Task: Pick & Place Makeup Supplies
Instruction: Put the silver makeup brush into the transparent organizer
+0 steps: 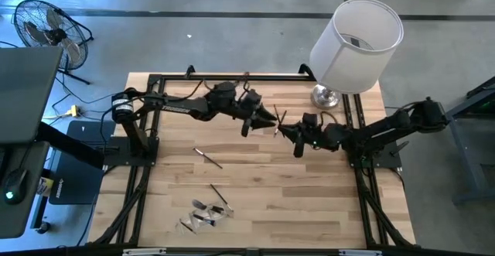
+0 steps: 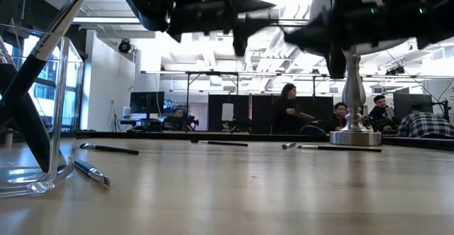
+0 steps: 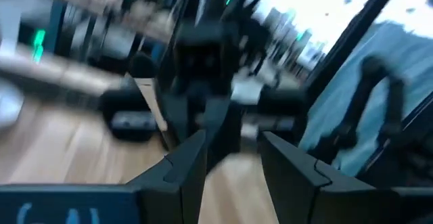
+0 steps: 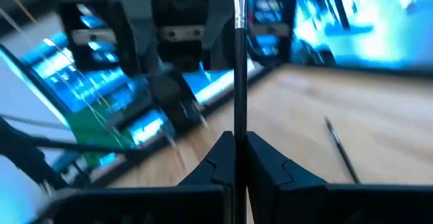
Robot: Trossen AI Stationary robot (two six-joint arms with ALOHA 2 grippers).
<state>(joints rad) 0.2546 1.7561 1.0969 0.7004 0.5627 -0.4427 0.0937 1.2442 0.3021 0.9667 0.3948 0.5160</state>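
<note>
Right wrist view shows the right gripper [image 4: 236,149] pinched tight on a thin makeup brush [image 4: 239,68]. The brush has a dark stick and a shiny silver band near its top, and it stands straight up from between the two dark fingers [image 4: 270,163]. From high above, this gripper [image 1: 283,131] is up over the middle of the wooden table [image 1: 309,202], and the brush [image 1: 280,121] pokes out toward the left gripper [image 1: 271,120], which is just beside it. The left gripper's fingers [image 3: 183,166] stand apart with a gap between them, and nothing can be seen held there. The two grippers are almost nose to nose. More thin brushes lie flat on the table. One dark brush [image 1: 207,157] lies left of the middle, and another [image 1: 219,193] lies nearer the front edge. Close to that one, near the front, a clear cup stands on the wood. In the low view, the clear cup [image 2: 39,114] stands at the left with a big dark brush [image 2: 50,40] leaning in it. A short brush [image 2: 91,172] lies just beside the cup. On the far right side stands a white lamp [image 1: 354,43] with a silver base [image 1: 326,96]. People sit at desks in the room behind the table.
</note>
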